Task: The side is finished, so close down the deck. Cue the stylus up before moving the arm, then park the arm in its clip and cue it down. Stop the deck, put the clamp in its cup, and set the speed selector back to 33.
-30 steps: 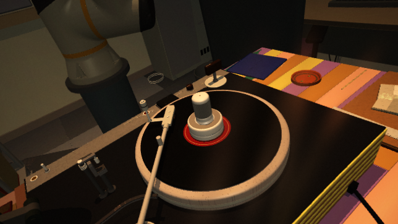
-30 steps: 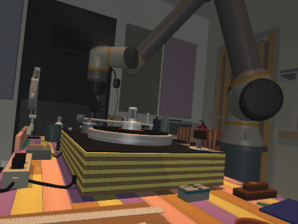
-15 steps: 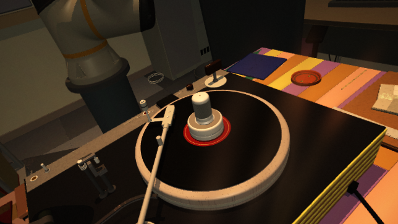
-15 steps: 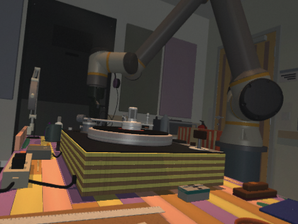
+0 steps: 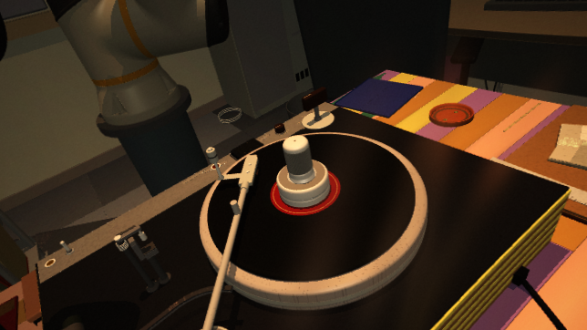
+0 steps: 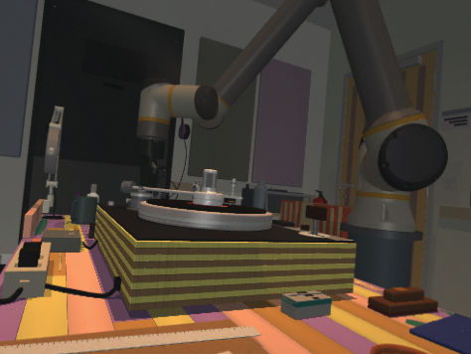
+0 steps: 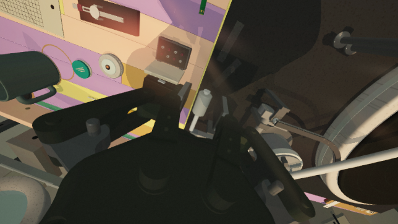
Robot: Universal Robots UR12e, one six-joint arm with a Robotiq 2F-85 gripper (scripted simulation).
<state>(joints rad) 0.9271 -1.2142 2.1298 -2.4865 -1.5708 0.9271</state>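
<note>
The tonearm (image 5: 230, 237) lies across the black record (image 5: 314, 214) with its headshell (image 5: 246, 168) resting near the outer grooves. The record clamp (image 5: 301, 175) stands upright on the red label at the platter's centre. The arm clip (image 5: 136, 248) stands on the deck to the left of the platter. A small white cue lever (image 7: 200, 106) stands near the tonearm base (image 7: 278, 148), at the deck's corner, and my gripper (image 7: 202, 108) is straddling it from above. A lever switch (image 5: 314, 111) sits at the deck's far edge. The gripper is open and holds nothing.
Behind the deck stand the robot's base (image 5: 150, 132) and a pale cabinet. On the striped table to the right lie an orange cup (image 5: 451, 114) and a blue mat (image 5: 378, 96). A dark mug (image 7: 24, 75) and a control box with a slider sit beside the deck's corner.
</note>
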